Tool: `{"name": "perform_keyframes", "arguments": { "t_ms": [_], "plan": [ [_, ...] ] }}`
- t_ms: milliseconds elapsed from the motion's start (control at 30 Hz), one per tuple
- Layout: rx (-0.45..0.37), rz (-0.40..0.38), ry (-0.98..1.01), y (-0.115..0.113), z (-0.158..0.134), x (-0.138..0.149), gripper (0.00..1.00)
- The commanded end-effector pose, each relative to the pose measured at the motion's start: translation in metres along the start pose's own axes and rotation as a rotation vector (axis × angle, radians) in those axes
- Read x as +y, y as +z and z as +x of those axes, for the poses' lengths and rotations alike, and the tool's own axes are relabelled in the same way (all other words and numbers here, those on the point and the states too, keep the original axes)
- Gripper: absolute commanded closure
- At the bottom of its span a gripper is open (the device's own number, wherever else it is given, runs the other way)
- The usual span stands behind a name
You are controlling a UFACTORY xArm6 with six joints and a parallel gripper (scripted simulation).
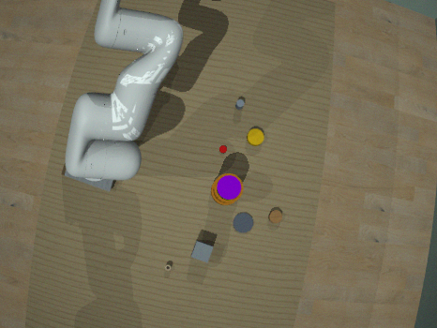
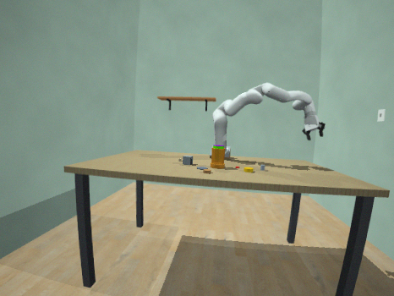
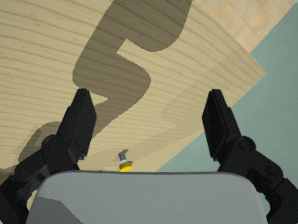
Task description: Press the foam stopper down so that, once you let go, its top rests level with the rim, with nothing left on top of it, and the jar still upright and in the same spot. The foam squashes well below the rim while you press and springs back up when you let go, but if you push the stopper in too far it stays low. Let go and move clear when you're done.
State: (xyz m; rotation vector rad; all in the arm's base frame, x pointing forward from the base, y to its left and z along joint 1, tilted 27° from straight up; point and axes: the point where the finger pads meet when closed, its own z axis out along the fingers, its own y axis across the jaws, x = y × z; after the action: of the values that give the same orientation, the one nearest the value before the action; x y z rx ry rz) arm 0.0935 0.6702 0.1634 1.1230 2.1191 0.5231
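Gripper [image 2: 313, 130] spread wide open, empty, high above the table's [image 2: 127, 170] far right edge. Purple foam stopper [image 1: 229, 186] proud of the orange jar [image 2: 217, 159], mid-table.

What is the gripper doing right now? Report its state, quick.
Gripper: open, fingers spread wide, holding nothing, raised well off the table.
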Motion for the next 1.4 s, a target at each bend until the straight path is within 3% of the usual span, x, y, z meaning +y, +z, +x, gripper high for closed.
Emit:
{"name": "perform_keyframes", "arguments": {
  "t_ms": [0, 533, 567, 700, 900, 1033, 1100, 1133, 1267, 1300, 1367],
  "plan": [
    [0.004, -0.002, 0.003, -0.002, 0.000, 0.002, 0.00],
    [0.004, -0.002, 0.003, -0.002, 0.000, 0.002, 0.00],
    [0.004, -0.002, 0.003, -0.002, 0.000, 0.002, 1.00],
    [-0.001, 0.012, 0.044, 0.002, -0.011, 0.010, 1.00],
    [-0.041, 0.107, 0.349, 0.027, -0.078, 0.047, 1.00],
    [-0.056, 0.134, 0.448, 0.039, -0.117, 0.066, 1.00],
    [-0.056, 0.134, 0.448, 0.039, -0.117, 0.066, 1.00],
    [-0.072, 0.160, 0.547, 0.048, -0.148, 0.078, 1.00],
    [-0.091, 0.185, 0.657, 0.057, -0.184, 0.088, 1.00],
    [-0.113, 0.211, 0.776, 0.059, -0.195, 0.088, 1.00],
    [-0.113, 0.211, 0.776, 0.064, -0.217, 0.095, 1.00]
  ]
}}
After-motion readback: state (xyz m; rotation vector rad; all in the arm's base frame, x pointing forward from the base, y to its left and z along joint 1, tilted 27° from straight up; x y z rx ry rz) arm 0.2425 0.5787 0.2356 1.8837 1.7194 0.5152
